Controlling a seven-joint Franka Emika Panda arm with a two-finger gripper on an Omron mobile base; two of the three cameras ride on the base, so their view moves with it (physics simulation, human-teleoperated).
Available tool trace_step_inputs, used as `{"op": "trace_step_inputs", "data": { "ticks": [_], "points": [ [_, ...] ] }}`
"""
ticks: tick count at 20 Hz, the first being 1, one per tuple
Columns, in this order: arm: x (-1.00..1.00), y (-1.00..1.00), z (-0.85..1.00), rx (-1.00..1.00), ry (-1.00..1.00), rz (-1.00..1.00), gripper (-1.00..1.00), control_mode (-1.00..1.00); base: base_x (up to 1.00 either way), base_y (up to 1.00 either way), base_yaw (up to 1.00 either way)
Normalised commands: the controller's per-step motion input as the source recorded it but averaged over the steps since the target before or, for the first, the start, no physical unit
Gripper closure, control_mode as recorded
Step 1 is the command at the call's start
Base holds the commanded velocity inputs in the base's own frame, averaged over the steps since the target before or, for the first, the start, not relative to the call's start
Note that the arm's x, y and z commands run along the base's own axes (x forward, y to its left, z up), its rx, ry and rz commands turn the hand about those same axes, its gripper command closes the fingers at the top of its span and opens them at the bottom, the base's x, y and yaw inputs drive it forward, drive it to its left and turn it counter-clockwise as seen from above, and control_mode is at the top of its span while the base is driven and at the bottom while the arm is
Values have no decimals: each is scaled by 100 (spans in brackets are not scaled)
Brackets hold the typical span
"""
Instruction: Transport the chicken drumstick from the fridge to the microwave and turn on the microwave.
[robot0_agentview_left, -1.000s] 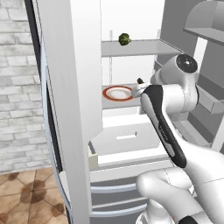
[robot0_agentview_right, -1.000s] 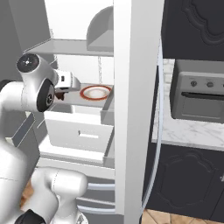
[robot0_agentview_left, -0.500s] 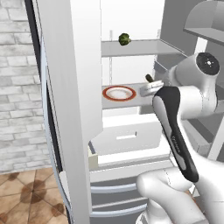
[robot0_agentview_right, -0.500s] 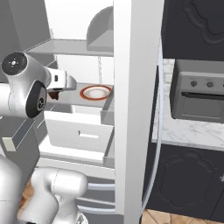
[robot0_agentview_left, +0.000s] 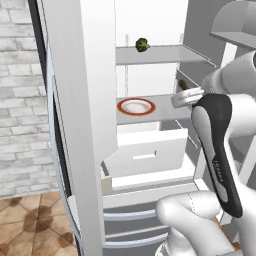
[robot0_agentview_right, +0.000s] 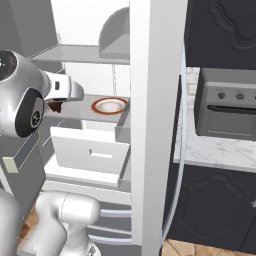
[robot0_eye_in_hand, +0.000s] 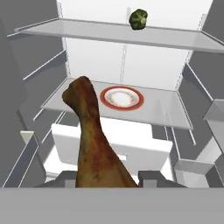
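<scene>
The chicken drumstick (robot0_eye_in_hand: 94, 140) is golden-brown and stands up between my fingertips in the hand view, thick end toward the camera. My gripper (robot0_eye_in_hand: 107, 177) is shut on it. From the right base view the gripper (robot0_agentview_right: 60, 95) hangs in front of the open fridge (robot0_agentview_right: 150, 125), with the drumstick (robot0_agentview_right: 54, 106) showing dark below the hand. In the left base view the gripper (robot0_agentview_left: 186, 96) is at the right side of the fridge (robot0_agentview_left: 80, 100), level with the middle shelf. The microwave is out of view.
A red-rimmed white plate (robot0_eye_in_hand: 122, 97) lies bare on the middle shelf. A small dark-green vegetable (robot0_eye_in_hand: 138, 19) sits on the top shelf. The white crisper box (robot0_agentview_left: 147, 152) juts out below. A grey oven (robot0_agentview_right: 227, 107) stands on the marble counter to the right.
The hand has drawn back out of the fridge with the drumstick, away from the plate and toward the fridge's right side. The plate and vegetable have not moved.
</scene>
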Motion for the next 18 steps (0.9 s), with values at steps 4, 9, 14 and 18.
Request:
{"op": "trace_step_inputs", "data": {
  "ticks": [4,9,14,18],
  "points": [
    [-45,-2,17,0,0,-1,100,-100,0,0,0],
    [-42,0,7,0,0,-1,100,-100,0,0,0],
    [-36,0,1,0,0,0,100,-100,0,0,0],
    [-18,0,0,0,0,0,100,-100,0,0,0]
  ]
}}
